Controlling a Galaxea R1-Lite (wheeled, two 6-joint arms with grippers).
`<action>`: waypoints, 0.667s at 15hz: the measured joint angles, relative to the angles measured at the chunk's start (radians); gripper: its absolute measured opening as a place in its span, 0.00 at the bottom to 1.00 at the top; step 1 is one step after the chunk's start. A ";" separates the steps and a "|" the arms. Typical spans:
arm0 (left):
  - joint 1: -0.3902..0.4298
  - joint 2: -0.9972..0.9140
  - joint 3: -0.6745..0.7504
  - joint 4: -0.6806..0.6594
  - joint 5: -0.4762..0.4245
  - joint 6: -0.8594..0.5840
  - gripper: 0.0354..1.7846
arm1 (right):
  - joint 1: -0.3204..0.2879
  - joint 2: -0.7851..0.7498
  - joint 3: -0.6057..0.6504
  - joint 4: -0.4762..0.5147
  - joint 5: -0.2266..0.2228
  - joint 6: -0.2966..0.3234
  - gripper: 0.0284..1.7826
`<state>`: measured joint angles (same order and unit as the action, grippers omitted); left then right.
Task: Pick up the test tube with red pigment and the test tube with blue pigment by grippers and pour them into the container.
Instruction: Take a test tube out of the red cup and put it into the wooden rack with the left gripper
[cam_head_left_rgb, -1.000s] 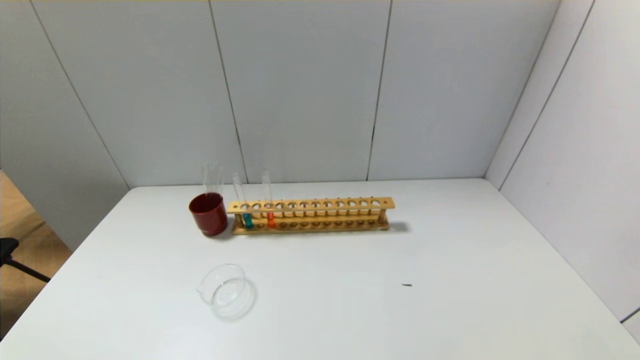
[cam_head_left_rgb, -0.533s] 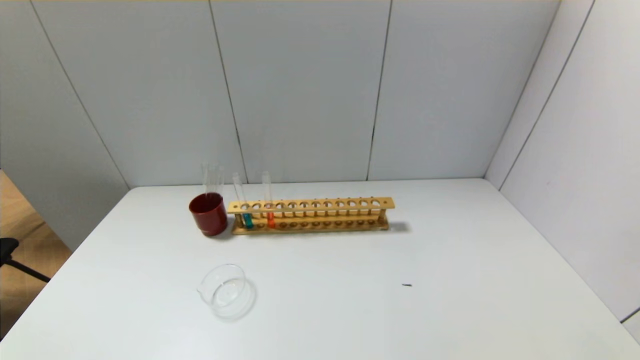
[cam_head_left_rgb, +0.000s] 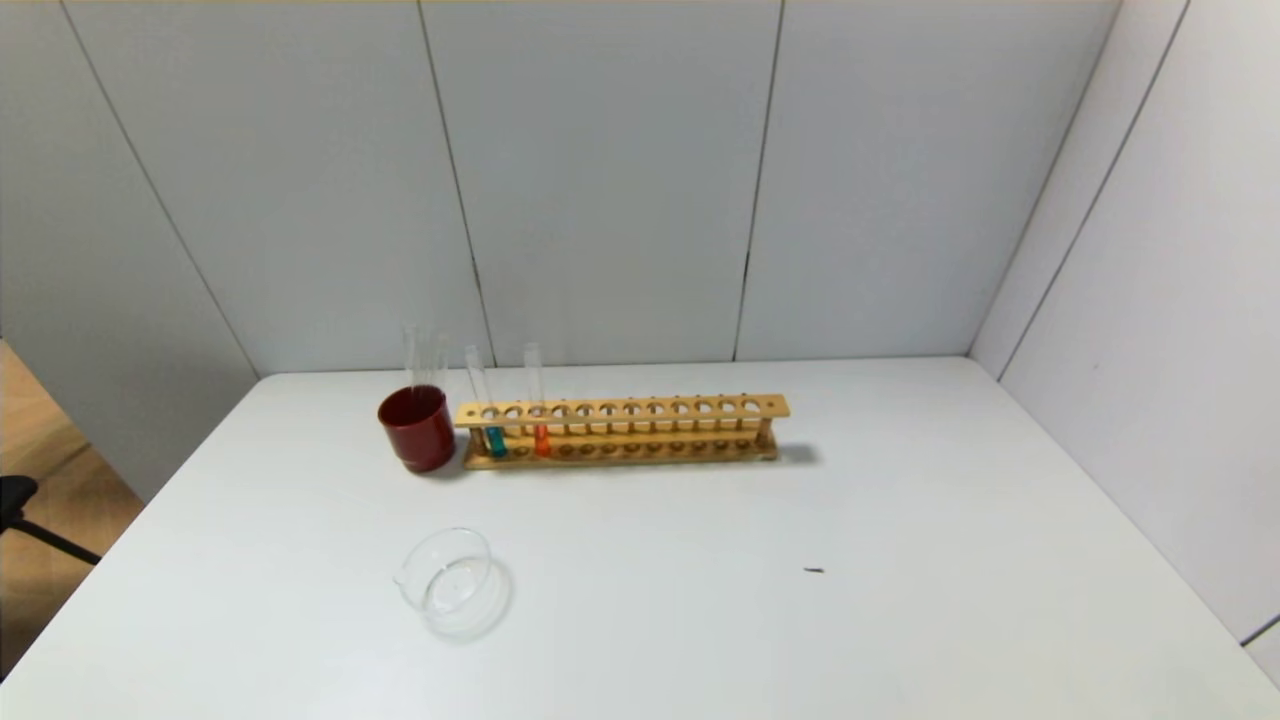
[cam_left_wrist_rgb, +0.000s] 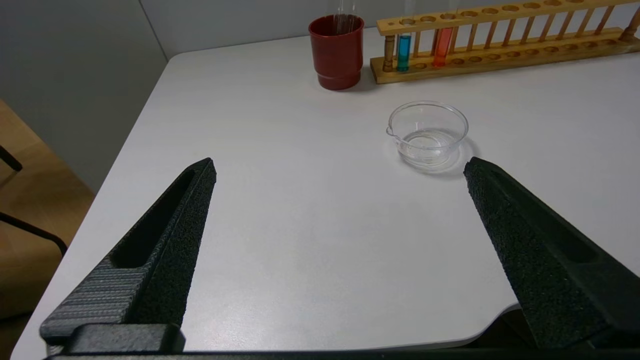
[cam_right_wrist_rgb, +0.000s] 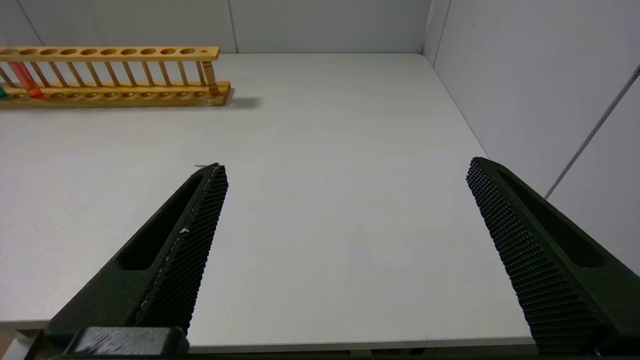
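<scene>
A white table (cam_head_left_rgb: 900, 560) was seen bearing a long wooden test-tube rack (cam_head_left_rgb: 625, 430), its long axis running across the far part of the tabletop, parallel to the back wall. A dark red cup (cam_head_left_rgb: 417, 428) stood just beside the rack's left end, with colourless tubes (cam_head_left_rgb: 424, 355) rising from it. The container (cam_head_left_rgb: 450, 583) was set well in front of the rack, nearer its left end, its pouring lip turned leftward. The test tube with blue pigment (cam_head_left_rgb: 493, 438) and the test tube with red pigment (cam_head_left_rgb: 541, 438) were held upright near the rack's left end, mouths upward, blue leftmost. The left gripper (cam_left_wrist_rgb: 340, 167) and right gripper (cam_right_wrist_rgb: 345, 167) were kept spread wide, empty, over the table's near edge, well apart from the rack.
</scene>
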<state>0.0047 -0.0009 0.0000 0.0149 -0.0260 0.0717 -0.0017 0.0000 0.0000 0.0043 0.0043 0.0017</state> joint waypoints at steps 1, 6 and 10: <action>0.000 0.000 0.000 -0.002 -0.001 0.004 0.98 | 0.000 0.000 0.000 0.000 0.000 0.000 0.98; -0.002 0.013 -0.171 0.049 -0.029 0.017 0.98 | 0.000 0.000 0.000 0.000 0.000 0.000 0.98; 0.001 0.203 -0.566 0.276 -0.042 0.018 0.98 | 0.000 0.000 0.000 0.000 0.000 0.000 0.98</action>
<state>0.0062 0.2023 -0.5657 0.2904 -0.0683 0.0898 -0.0017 0.0000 0.0000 0.0047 0.0043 0.0013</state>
